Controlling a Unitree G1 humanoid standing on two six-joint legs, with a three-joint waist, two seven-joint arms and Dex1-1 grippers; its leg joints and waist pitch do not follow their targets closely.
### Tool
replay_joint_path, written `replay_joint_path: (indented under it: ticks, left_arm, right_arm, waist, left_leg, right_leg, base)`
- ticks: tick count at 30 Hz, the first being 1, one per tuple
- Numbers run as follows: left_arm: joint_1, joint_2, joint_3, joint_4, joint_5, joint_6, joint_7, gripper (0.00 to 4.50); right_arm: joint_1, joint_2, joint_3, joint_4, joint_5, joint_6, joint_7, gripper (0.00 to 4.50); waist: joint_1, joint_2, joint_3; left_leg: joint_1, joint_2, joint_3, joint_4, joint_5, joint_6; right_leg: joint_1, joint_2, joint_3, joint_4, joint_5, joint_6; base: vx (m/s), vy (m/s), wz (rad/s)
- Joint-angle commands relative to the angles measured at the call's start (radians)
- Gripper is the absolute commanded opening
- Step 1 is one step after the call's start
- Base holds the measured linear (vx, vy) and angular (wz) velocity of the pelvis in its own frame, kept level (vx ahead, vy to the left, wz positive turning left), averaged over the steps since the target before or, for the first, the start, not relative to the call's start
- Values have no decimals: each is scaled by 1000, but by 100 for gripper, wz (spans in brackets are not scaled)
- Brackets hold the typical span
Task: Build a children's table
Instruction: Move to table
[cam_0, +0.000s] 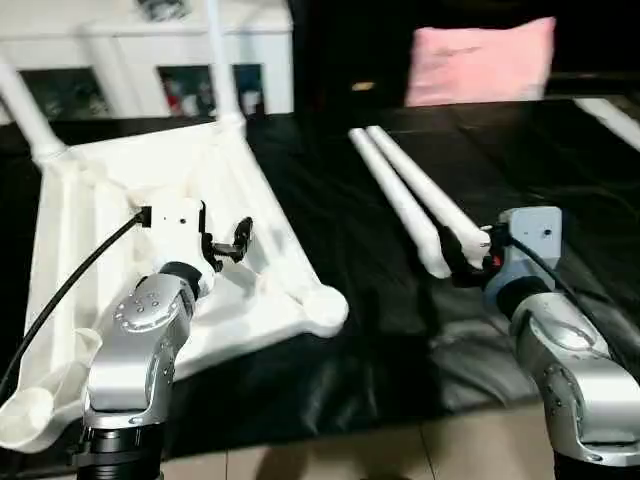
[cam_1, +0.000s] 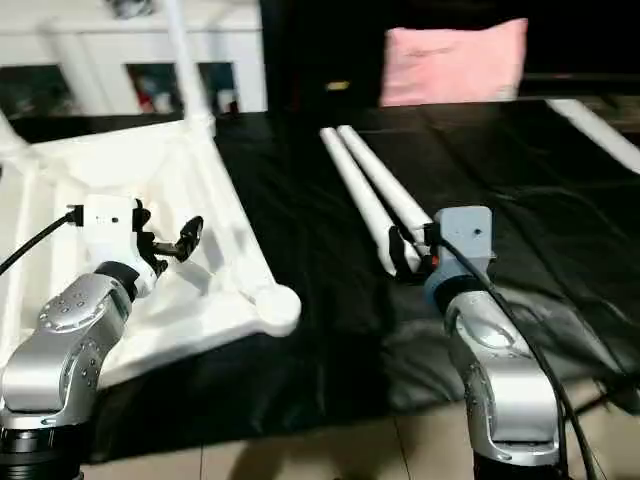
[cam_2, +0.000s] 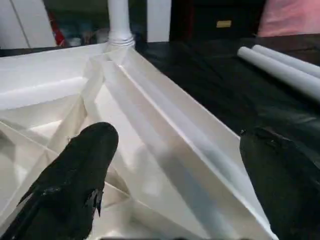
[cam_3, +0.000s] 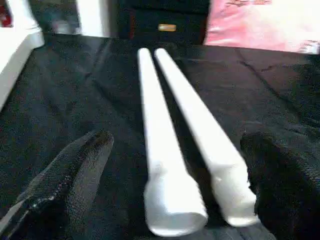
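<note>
Tabletop (cam_0: 110, 240): white plastic, I saw it upside down, ribbed underside up, beneath my left gripper's (cam_2: 175, 185) spread jaws. Two legs (cam_0: 225, 60) stood upright in its far sockets. Two loose legs (cam_3: 185, 145) lay side by side, thick ends below and just ahead of my right gripper's (cam_3: 170, 200) jaws.

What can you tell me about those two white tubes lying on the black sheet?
The two white legs are long, smooth plastic-looking tubes, tapered, with a wider collar at the near end. They lie flat, side by side and nearly touching, on the black sheet, to the right of the upturned tabletop. Their near ends point at the open right gripper, which hangs just before them and grips neither.
</note>
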Motion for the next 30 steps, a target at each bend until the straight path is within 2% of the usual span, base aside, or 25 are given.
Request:
replay_joint_path:
  ticks: [1,2,3,4,5,6,7,8,9,10,12,13,14,15,17,19,24,26,30]
  left_arm:
    - [-5,4,4,-14,-8,0,8,444]
    - [-5,3,5,-15,-9,0,8,444]
    - [-3,1,9,-18,-14,-1,8,444]
    - [-2,0,13,-19,-18,-2,7,444]
    - [-2,3,12,-21,-14,8,11,444]
    - [-2,5,11,-21,-12,9,11,444]
    - [-1,9,11,-21,-10,9,11,444]
    - [0,11,13,-21,-10,7,9,444]
    - [0,12,13,-21,-11,7,8,444]
    - [1,13,13,-22,-11,7,7,444]
    - [0,15,15,-22,-11,8,7,444]
    - [0,16,15,-22,-12,9,7,444]
    - [0,18,14,-21,-13,9,7,444]
    - [0,19,14,-21,-13,10,7,444]
    - [0,21,9,-20,-11,11,6,444]
    - [-3,27,-2,-16,-8,15,0,444]
    - [-6,35,-7,-12,-7,20,-6,444]
    - [-7,38,-8,-10,-7,20,-8,444]
    - [-5,45,-14,-11,-8,23,-14,444]
  right_arm:
    - [-3,-18,-1,-1,14,23,18,450]
    - [-4,-19,0,-1,14,24,20,450]
    - [-5,-23,5,-1,17,28,29,450]
    - [-6,-26,7,-2,18,30,35,450]
    - [-9,-30,10,-1,20,32,43,450]
    - [-11,-34,12,0,20,34,48,450]
    - [-16,-41,15,3,22,38,56,450]
    - [-23,-47,17,8,23,42,62,450]
    - [-24,-48,17,8,23,43,63,450]
    - [-27,-51,18,11,23,44,64,450]
    - [-30,-51,19,15,22,46,64,450]
    - [-31,-51,20,15,23,48,64,450]
    - [-32,-49,21,15,24,51,62,450]
    - [-32,-49,21,14,24,52,61,450]
    - [-31,-46,25,13,23,52,59,450]
    - [-29,-38,22,15,18,60,41,450]
    - [-37,-37,18,31,19,69,41,450]
    - [-49,-41,20,45,15,75,41,450]
    - [-75,-50,23,84,6,75,40,450]
  waist:
    - [5,-14,-89]
    - [7,-17,-93]
    - [13,-15,-92]
    - [14,-19,-92]
    - [16,-23,-91]
    - [20,-21,-87]
    - [26,-18,-76]
    - [28,-20,-68]
    - [31,-19,-63]
    - [30,-18,-54]
    - [32,-14,-48]
    - [30,-15,-39]
    - [29,-13,-38]
    - [28,-17,-37]
    - [27,-16,-36]
    - [26,-16,-38]
    - [24,-16,-41]
    - [22,-16,-43]
    - [18,-12,-51]
  left_leg:
    - [-28,-10,-5,-12,606,297]
    - [-26,-9,-9,-4,674,278]
    - [-17,-10,-7,3,741,231]
    - [-18,-11,-5,7,788,183]
    - [-25,-11,-3,4,763,159]
    - [-30,-9,0,-1,708,137]
    - [-33,8,7,-21,492,80]
    - [-35,15,12,-35,356,57]
    - [-33,19,15,-42,278,48]
    - [-38,24,18,-52,160,21]
    - [-38,27,18,-59,65,-9]
    - [-34,25,21,-66,-55,-42]
    - [-34,23,21,-67,-82,-50]
    - [-33,21,21,-68,-118,-60]
    - [-36,14,19,-69,-155,-69]
    - [-38,9,18,-67,-167,-71]
    - [-51,5,12,-67,-164,-66]
    - [-55,5,10,-68,-154,-64]
    - [-63,14,7,-71,-103,-58]
  right_leg:
    - [68,-38,73,9,377,-274]
    - [61,-36,81,19,459,-260]
    - [50,-28,92,26,568,-245]
    - [48,-19,104,29,646,-217]
    - [53,-17,110,27,646,-201]
    - [54,-18,114,21,618,-192]
    - [53,-24,119,-4,422,-196]
    - [53,-28,121,-19,295,-201]
    - [50,-30,122,-27,220,-202]
    - [53,-32,123,-40,81,-195]
    - [49,-33,121,-51,-45,-171]
    - [37,-29,118,-69,-226,-118]
    - [33,-28,117,-75,-280,-96]
    - [25,-25,115,-84,-363,-54]
    - [14,-22,111,-98,-455,10]
    - [7,-20,108,-105,-499,42]
    - [4,-18,102,-108,-494,61]
    - [6,-20,101,-107,-478,55]
    - [12,-21,106,-91,-341,-2]
  base:
    - [74,-1,7]
    - [0,0,0]
    - [0,0,0]
    - [0,0,0]
    - [0,0,0]
    - [-62,-28,4]
    - [-111,-47,6]
    - [-92,-36,4]
    - [-103,-40,5]
    - [-53,-21,3]
    - [-132,-17,1]
    - [-139,-9,-1]
    - [-134,-8,2]
    - [-123,-4,1]
    - [-116,-3,1]
    - [-95,-4,1]
    - [-41,0,1]
    - [0,0,0]
    - [0,0,0]
